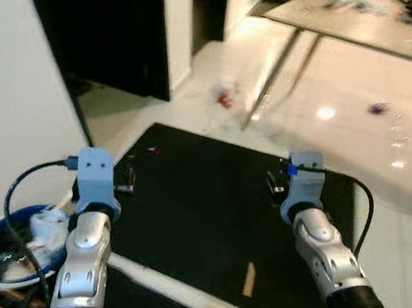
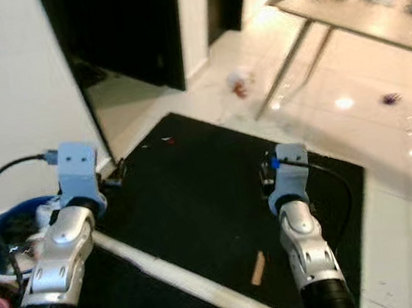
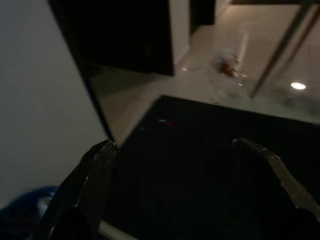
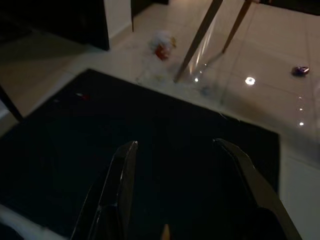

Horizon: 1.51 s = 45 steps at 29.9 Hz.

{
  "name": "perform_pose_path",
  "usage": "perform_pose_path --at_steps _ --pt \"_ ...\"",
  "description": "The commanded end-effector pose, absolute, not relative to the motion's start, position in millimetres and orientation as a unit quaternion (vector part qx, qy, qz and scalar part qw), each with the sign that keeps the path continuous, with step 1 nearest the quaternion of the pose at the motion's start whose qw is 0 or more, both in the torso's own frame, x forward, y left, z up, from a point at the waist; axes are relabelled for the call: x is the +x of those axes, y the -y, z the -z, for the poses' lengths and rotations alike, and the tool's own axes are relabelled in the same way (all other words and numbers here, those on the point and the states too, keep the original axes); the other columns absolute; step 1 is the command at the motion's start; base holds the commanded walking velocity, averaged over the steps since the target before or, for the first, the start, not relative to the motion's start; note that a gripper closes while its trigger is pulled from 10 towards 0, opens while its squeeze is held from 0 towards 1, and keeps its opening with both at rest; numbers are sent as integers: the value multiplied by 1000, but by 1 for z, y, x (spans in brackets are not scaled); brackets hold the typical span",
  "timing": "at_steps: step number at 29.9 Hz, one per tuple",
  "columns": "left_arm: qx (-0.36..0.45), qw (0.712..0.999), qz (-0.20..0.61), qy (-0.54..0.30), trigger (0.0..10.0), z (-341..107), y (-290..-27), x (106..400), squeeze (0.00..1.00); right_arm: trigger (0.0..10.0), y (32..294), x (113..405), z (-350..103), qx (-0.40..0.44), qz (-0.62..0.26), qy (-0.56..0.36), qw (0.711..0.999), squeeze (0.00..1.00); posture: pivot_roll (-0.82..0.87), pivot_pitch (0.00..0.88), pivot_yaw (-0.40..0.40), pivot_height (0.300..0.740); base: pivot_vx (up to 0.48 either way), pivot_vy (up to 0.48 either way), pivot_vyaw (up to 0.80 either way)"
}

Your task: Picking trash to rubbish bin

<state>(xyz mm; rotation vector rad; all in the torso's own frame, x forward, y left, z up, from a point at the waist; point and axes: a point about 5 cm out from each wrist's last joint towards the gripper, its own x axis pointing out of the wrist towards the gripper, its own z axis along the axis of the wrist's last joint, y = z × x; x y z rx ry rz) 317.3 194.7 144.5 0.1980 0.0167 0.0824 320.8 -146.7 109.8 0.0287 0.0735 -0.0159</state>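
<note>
I'm approaching the wrapper [image 4: 162, 46] past the mat's [image 1: 198, 208] far edge; both grippers [image 3: 185, 165] [image 4: 175, 170] gape, empty. Next: walk closer, then reach.

I see a black rectangular floor mat [image 1: 199, 216] lying on glossy cream floor tiles [image 1: 350, 97]. A white strip [image 1: 178, 290] crosses its near part, with a small tan sliver [image 1: 248, 280] just beyond it. A wood-topped table with slanted wooden legs [image 1: 275, 76] stands ahead right; a dark doorway [image 1: 111, 37] ahead left, beside a white wall [image 1: 2, 105].
</note>
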Motion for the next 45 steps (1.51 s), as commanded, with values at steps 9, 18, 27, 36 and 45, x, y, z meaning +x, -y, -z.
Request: perform_pose_path --at_steps 9,18,27,36,45 --pt "90 994 -52 -9 10000 -140 -192 309 0 10000 142 322 -108 9 -11 -51 999 0 -17 137 -131 740 0 0 -800" --pt "83 996 -27 -12 10000 -142 -188 311 0 10000 141 318 -104 17 -7 -57 998 0 -7 147 -115 740 0 0 -800" --pt "33 999 -9 -5 10000 -146 -182 311 0 10000 141 315 -102 21 -2 -61 998 0 -10 148 -101 740 0 0 -800" --pt "31 999 -6 -17 10000 -145 -187 310 0 10000 147 314 -102 22 15 -55 998 0 -17 146 -74 740 0 0 -753" --pt "28 999 34 11 10000 -150 -176 308 0 10000 144 310 -96 12 5 -66 998 0 -28 138 -57 740 33 0 -65"
